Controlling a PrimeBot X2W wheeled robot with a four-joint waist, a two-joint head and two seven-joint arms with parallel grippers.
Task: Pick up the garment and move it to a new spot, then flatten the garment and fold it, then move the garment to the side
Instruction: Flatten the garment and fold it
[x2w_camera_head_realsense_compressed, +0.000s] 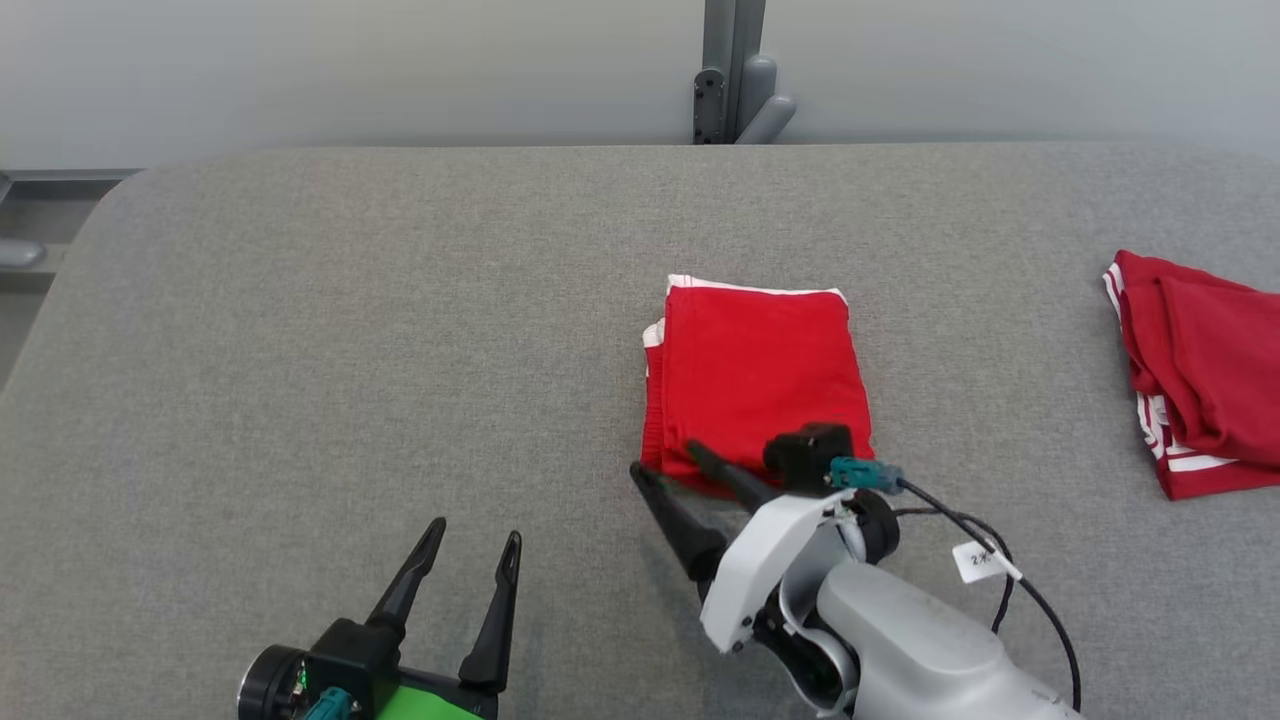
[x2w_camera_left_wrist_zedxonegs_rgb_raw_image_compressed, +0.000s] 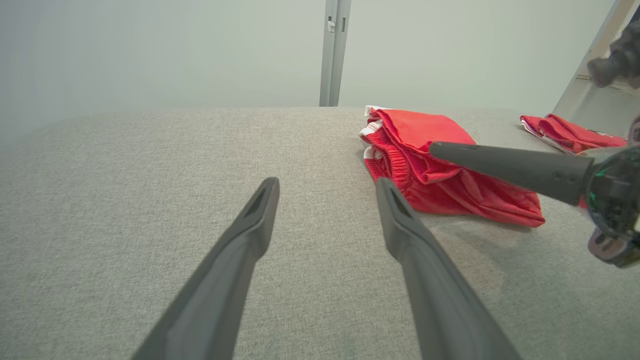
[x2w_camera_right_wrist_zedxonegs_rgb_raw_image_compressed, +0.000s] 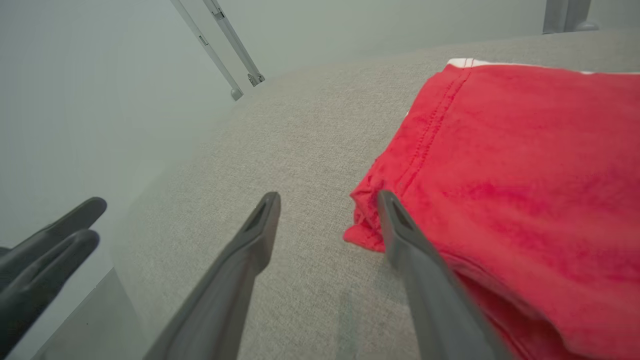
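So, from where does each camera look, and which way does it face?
Head view: from above, facing forward and down on the grey table; left gripper lower left, right gripper at the folded red garment.
Left wrist view: low over the table, along its own open fingers toward the wall; the right gripper's finger at right.
Right wrist view: low, along its own open fingers at the garment's corner; left gripper at left.
All three share the folded garment.

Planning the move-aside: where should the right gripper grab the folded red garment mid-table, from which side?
Take the folded red garment at its near-left corner, low from the robot's side. Layers stack up there, so one pinch likely catches all. The right gripper stands open at it, one finger over cloth, one over the table.
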